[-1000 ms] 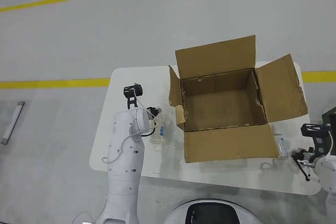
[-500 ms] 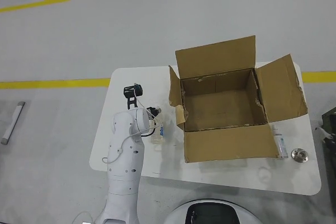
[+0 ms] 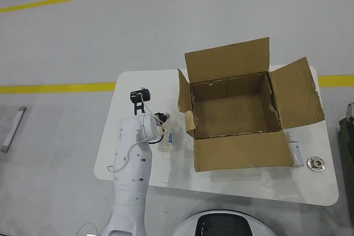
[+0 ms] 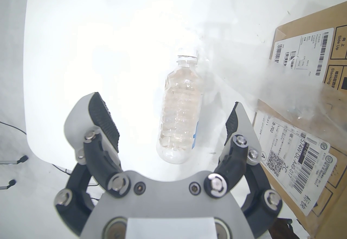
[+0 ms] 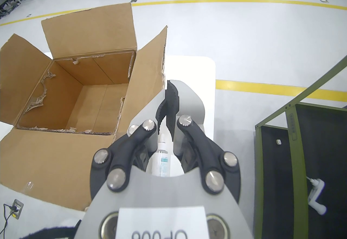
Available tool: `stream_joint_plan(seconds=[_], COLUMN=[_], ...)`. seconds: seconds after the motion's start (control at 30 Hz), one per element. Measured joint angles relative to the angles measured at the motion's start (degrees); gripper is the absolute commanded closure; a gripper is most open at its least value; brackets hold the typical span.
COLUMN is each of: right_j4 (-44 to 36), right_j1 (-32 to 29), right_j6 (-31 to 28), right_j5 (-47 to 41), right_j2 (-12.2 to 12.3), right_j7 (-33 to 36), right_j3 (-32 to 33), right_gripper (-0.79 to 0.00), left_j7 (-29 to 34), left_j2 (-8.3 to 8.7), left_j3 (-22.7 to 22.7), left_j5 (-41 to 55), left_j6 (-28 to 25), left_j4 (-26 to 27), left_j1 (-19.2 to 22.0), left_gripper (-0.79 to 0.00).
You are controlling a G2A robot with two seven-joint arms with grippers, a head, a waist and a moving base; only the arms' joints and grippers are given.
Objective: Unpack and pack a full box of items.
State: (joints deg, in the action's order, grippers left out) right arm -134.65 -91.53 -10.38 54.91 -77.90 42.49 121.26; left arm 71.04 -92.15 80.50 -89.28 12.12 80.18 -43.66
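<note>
An open, empty cardboard box (image 3: 236, 112) stands on the white table (image 3: 135, 88). To its left a clear plastic bottle (image 4: 181, 112) lies on its side. My left gripper (image 4: 170, 118) hovers over it, open, with a finger on either side and not touching; from above the left gripper (image 3: 161, 127) sits beside the bottle (image 3: 167, 140). A small white bottle (image 3: 293, 150) lies by the box's right front corner, with a round metal piece (image 3: 315, 163) next to it. My right gripper (image 5: 167, 104) is shut on nothing, raised off the table's right end.
A green-framed cart (image 5: 295, 158) with dark panels stands right of the table. The box's flaps (image 3: 298, 91) spread out to all sides. Bare table lies in front of the box (image 3: 253, 186) and behind the left arm.
The right arm has pulled away from the table's right front corner, off to the right edge, uncovering the round metal piece there. The left arm and bottle have not moved.
</note>
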Motion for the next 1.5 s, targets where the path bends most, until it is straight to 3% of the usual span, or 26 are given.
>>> stream_joint_plan(seconds=[0.8,0.83,1.27,1.3,1.37,1.5], right_j4=[0.00,0.00,0.32,0.29,0.51,2.04], right_j1=[-0.04,-0.04,-0.88,-0.65,0.06,1.27], right_j6=[-0.04,-0.04,-0.30,-0.57,-1.31,-0.96], right_j5=[-0.06,-0.06,3.05,4.26,8.54,14.79], right_j2=[-0.01,-0.01,0.55,0.64,0.85,1.03], right_j7=[-0.05,-0.05,-5.34,-6.09,-8.78,-13.97], right_j3=[0.07,0.07,-3.50,-4.11,-5.77,-9.62], right_gripper=[0.000,-0.785,-0.785,-0.363,0.000,0.000], left_j7=[0.00,0.00,0.00,0.00,0.00,-2.12], left_j2=[0.00,0.00,0.00,0.00,0.00,0.29], left_j3=[0.00,0.00,0.00,0.00,0.00,-0.06], left_j5=[0.00,0.00,0.00,0.00,0.00,0.52], left_j6=[0.00,0.00,0.00,0.00,0.00,-3.46], left_j4=[0.00,0.00,0.00,0.00,0.00,0.75], left_j1=[0.00,0.00,0.00,0.00,0.00,-1.51], left_gripper=[-0.785,-0.785,-0.785,-0.785,-0.785,-0.785])
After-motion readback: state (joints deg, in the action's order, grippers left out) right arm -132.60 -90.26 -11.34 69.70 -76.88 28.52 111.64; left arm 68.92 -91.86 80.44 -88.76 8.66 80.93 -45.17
